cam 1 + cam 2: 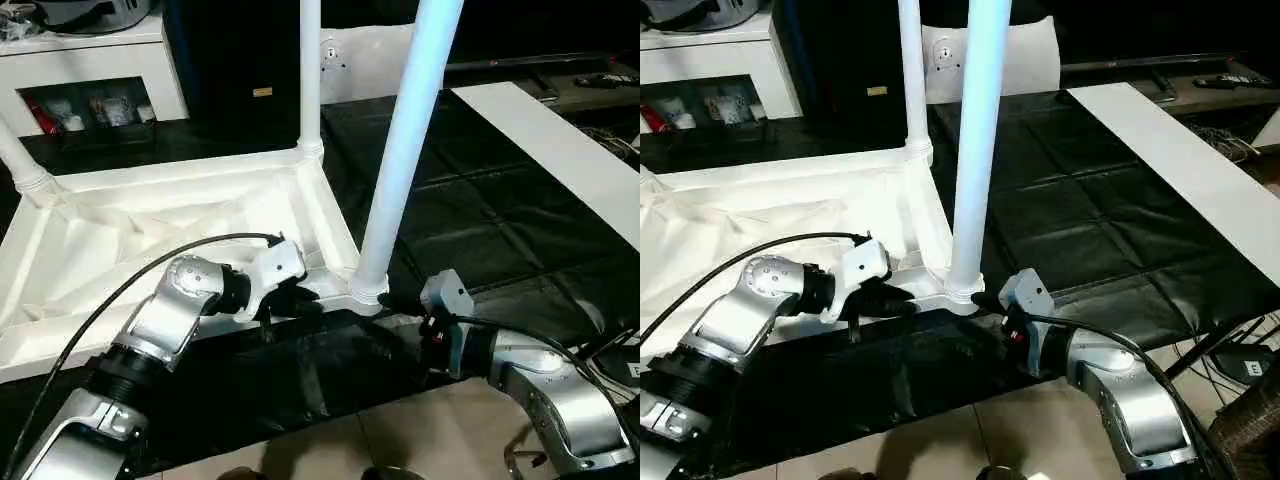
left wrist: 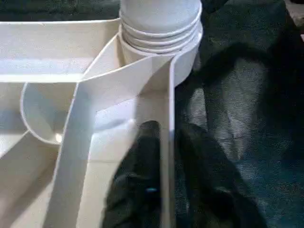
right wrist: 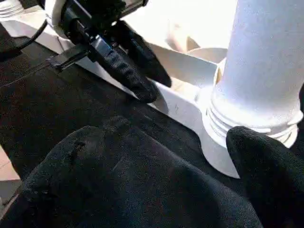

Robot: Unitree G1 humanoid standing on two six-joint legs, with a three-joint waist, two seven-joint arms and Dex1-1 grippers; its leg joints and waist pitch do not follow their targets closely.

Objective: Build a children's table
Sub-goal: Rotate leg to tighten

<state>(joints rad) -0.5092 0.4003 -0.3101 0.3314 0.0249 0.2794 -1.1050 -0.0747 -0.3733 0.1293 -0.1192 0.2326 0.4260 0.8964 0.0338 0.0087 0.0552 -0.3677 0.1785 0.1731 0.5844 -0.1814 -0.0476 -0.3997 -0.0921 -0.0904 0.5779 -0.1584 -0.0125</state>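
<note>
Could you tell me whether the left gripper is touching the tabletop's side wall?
Touching. In the left wrist view the left gripper straddles the tabletop side wall, one finger on each face; the right wrist view shows the same.

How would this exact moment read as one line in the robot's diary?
stage: near leg seated in tabletop corner socket | left gripper: straddling tabletop rim | right gripper: open beside leg base

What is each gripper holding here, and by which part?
The left gripper straddles the tabletop rim wall beside the near leg. The right gripper, open at the leg's base, holds nothing.

Legs [image 1: 404, 150] upright in tabletop [image 1: 150, 230] corner sockets, cabinet [image 1: 90, 60] behind
</note>
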